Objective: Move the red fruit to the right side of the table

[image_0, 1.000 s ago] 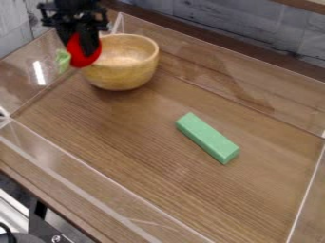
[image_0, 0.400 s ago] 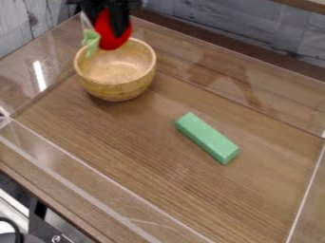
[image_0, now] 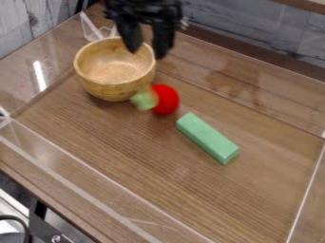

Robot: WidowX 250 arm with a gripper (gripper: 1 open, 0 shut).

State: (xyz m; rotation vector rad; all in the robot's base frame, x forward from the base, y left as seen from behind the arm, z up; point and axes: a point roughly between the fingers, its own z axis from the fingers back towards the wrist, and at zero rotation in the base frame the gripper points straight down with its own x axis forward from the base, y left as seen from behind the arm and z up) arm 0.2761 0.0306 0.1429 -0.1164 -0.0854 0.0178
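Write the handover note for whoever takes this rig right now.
End effector: open, empty, above the table beside the wooden bowl.
Red fruit: released, blurred in the frame, near the table's middle, between the bowl and the green block; whether it has settled is unclear.
Done: fruit carried from the left past the bowl and let go.
Left: check its resting spot; the table's right side looks unreached, so probably regrasp and move it further right.

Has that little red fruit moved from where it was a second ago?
Yes. The red fruit went rightward and down, past the wooden bowl, and now sits on the table between bowl and green block.
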